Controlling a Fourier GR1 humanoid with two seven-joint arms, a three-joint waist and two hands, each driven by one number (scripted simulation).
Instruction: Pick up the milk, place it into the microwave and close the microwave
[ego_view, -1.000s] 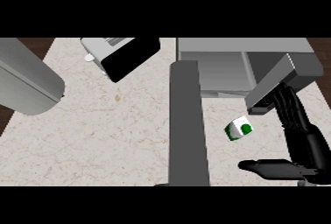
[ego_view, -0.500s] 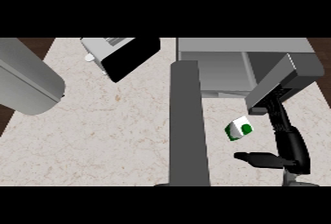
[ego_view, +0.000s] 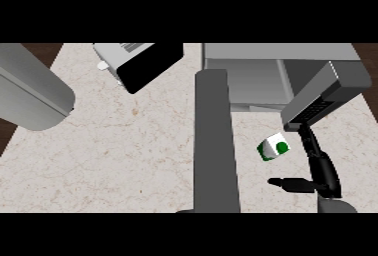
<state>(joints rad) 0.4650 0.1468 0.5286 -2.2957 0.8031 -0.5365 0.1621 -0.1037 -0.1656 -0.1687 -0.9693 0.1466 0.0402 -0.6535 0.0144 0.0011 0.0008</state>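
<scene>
Milk carton (ego_view: 273, 148), boxy, white-green, on speckled stone counter (ego_view: 133, 150). I see right hand (ego_view: 325, 175) beside it, fingers spread, empty.

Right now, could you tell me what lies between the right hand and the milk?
Nothing but bare counter, as the head view shows; the open right hand and the milk are apart.
</scene>
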